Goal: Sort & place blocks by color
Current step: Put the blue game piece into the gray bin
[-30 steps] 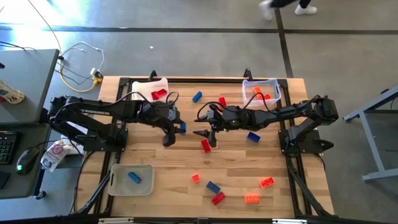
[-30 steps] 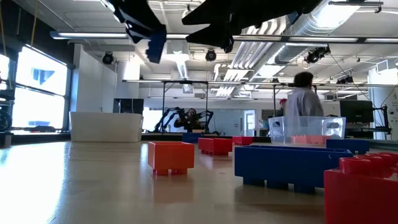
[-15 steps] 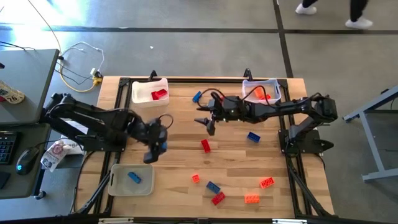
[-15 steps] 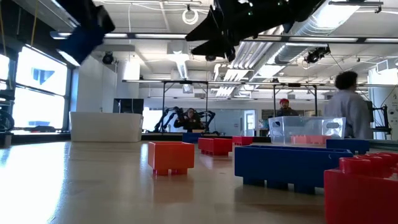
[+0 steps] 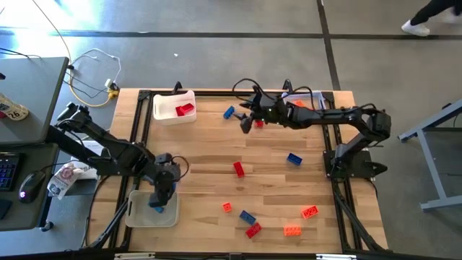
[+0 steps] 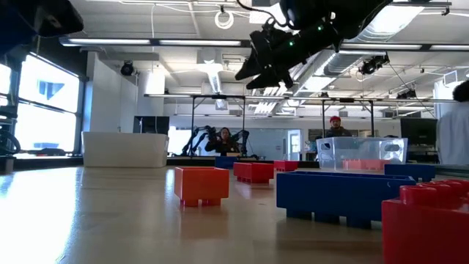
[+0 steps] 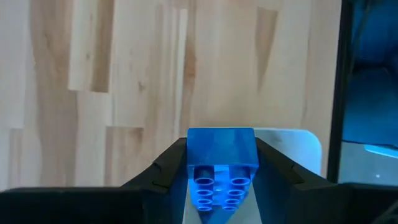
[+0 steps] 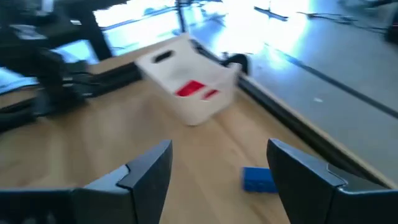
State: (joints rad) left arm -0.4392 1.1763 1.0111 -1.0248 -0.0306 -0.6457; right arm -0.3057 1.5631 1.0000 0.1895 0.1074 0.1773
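Note:
My left gripper (image 5: pixel 160 195) hangs over the whitish near-left tray (image 5: pixel 137 214), shut on a blue block (image 7: pixel 221 163). My right gripper (image 5: pixel 245 124) is open and holds nothing. It hovers near the table's far edge, beside a loose blue block (image 5: pixel 229 112) and a red one (image 5: pixel 258 120). In the right wrist view that blue block (image 8: pixel 258 178) lies between the open fingers and beyond them. Other red, blue and orange blocks lie flat on the wood, among them red (image 5: pixel 238 169), blue (image 5: pixel 294 159) and orange (image 5: pixel 292 230). My left gripper pinches the blue block by two opposite side walls (image 7: pixel 194 155), one finger on each. The fingers point down from above. The block's studded side (image 7: pixel 217 186) faces the wrist camera. It is lifted clear, above the tray's corner (image 7: pixel 298 144).
A white tray with red blocks (image 5: pixel 174 107) stands at the far left, and a clear tray with orange blocks (image 5: pixel 303 105) at the far right. More blocks cluster at the near edge (image 5: pixel 253 230). In the low view, people show in the room behind the table.
My left gripper has carried the blue block from the table's middle toward the near-left corner, and now hangs over the near-left tray. My right gripper has drawn back from the middle toward the far edge, leaving the red block there on the wood.

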